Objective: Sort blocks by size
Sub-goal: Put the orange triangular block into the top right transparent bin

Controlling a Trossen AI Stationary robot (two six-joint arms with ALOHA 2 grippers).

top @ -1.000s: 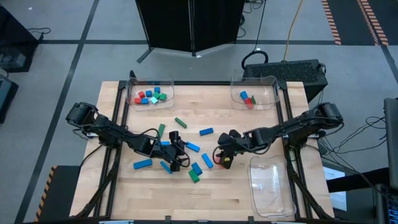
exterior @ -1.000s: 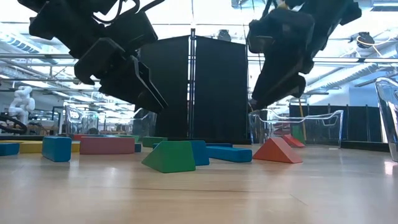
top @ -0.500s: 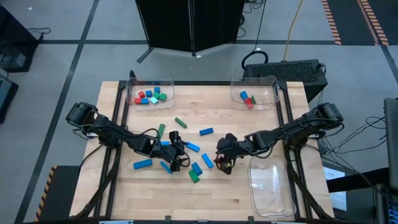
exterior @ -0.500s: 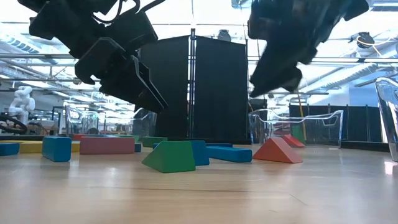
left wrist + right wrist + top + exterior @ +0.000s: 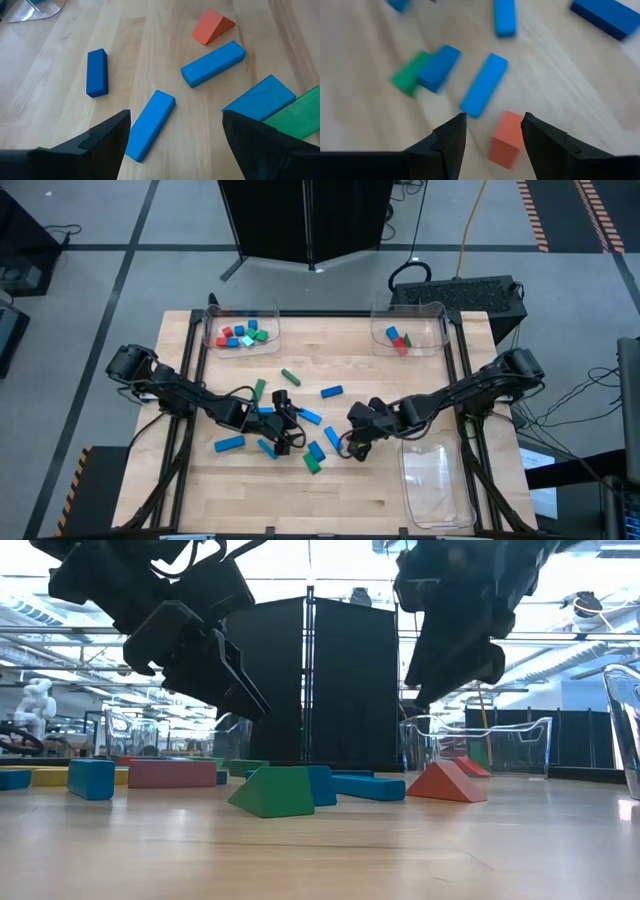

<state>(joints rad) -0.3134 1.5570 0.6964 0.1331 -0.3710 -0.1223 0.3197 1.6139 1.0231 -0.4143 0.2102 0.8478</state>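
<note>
Both jaws gape empty: your left gripper point(image 5: 172, 145) hangs over a long blue wooden bar point(image 5: 150, 124) mid-table, your right gripper point(image 5: 492, 137) over a small orange-red wedge block point(image 5: 506, 138). They look light, rigid and a bit slick, so pinch the flat sides.

Probably a robotics lab, taped concrete floor point(image 5: 90, 240), black partition point(image 5: 310, 680), white robot point(image 5: 38, 700) behind

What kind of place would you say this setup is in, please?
Probably a robotics lab or workshop hall: a wooden table stands on a grey floor with taped lines, cables trail behind it, and the low view shows a big open hall with a white robot.
</note>
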